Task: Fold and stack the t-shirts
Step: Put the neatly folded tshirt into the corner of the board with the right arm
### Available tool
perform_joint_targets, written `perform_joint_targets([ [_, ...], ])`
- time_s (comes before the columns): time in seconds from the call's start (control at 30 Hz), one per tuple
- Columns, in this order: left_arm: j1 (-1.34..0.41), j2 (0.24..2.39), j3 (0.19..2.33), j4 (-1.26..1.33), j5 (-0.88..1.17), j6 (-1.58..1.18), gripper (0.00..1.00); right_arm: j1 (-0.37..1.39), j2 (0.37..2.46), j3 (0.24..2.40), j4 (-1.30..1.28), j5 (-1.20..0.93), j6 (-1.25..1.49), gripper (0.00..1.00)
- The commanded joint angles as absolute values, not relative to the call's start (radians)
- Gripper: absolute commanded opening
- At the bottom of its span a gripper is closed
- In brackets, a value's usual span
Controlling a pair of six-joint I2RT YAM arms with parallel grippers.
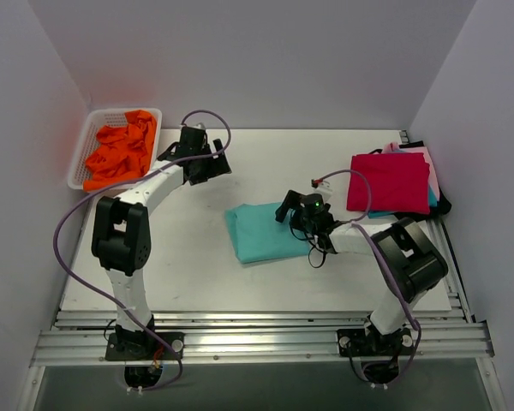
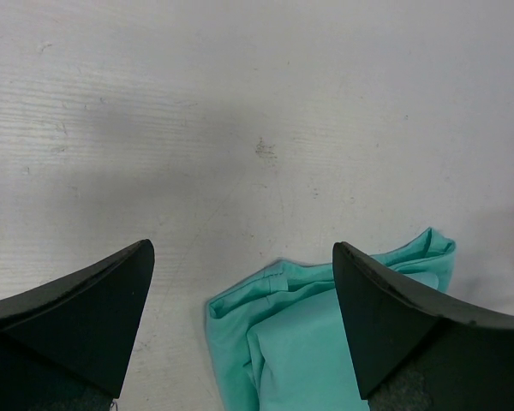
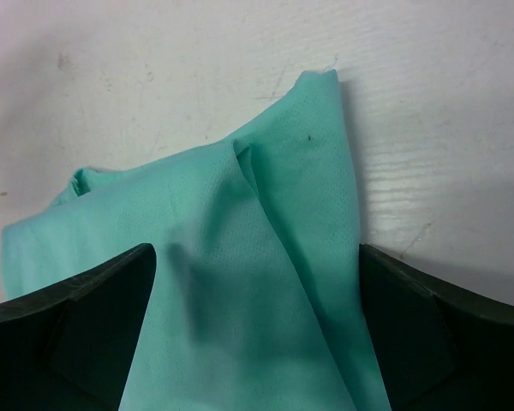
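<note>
So the teal t-shirt [image 1: 261, 233] is folded and lying mid-table, and the right gripper [image 1: 293, 214] is parked at its right edge. In the wrist view its fingers [image 3: 86, 317] are spread wide with the cloth running between them, not clamped on anything. The left gripper [image 1: 207, 163] is also wide open, with nothing in it, hovering over bare table [image 1: 154, 274] up past the shirt's far left corner. My worry is that if the right one closes here it probably only grabs the top layers. There's a loose flap standing up in the wrist view, so carrying it over to the stack could let the whole fold fall open. The stack itself, with a red t-shirt [image 1: 390, 181] on top, sits hard against the right edge of the table with stuff poking out underneath. A sloppy drop could shove it crooked or right off. As for containers, the white basket [image 1: 80, 158] in the far left corner holds crumpled orange t-shirts [image 1: 120, 152], not folded, and I can't tell how many.
</note>
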State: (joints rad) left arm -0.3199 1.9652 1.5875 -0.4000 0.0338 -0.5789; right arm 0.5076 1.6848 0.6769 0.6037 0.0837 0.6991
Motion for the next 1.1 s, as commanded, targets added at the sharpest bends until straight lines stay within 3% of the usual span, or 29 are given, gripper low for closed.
perform_joint_targets([
  [0.0, -0.322, 1.982, 1.592, -0.383, 0.017, -0.563, 0.94, 0.515, 1.772, 0.637, 0.514, 0.017, 0.713, 0.95],
  [0.07, -0.322, 1.986, 1.595, -0.384, 0.017, -0.563, 0.94, 0.520, 1.770, 0.638, 0.515, 0.014, 0.716, 0.90],
  [0.17, -0.321, 1.999, 1.595, -0.385, 0.017, -0.564, 0.94, 0.531, 1.760, 0.637, 0.514, 0.011, 0.715, 0.68],
  [0.2, -0.321, 2.005, 1.595, -0.385, 0.018, -0.566, 0.94, 0.534, 1.753, 0.638, 0.511, 0.012, 0.716, 0.47],
  [0.27, -0.321, 2.009, 1.594, -0.387, 0.020, -0.568, 0.94, 0.534, 1.755, 0.641, 0.509, 0.011, 0.713, 0.24],
  [0.37, -0.319, 2.014, 1.583, -0.379, 0.028, -0.574, 0.94, 0.535, 1.767, 0.655, 0.502, 0.011, 0.713, 0.00],
  [0.63, -0.319, 1.977, 1.484, -0.305, 0.038, -0.610, 0.94, 0.546, 1.753, 0.799, 0.361, 0.026, 0.707, 0.00],
  [1.07, -0.314, 1.988, 1.295, -0.106, 0.052, -0.629, 0.94, 0.408, 1.949, 1.541, -0.149, 0.215, 0.483, 0.00],
])
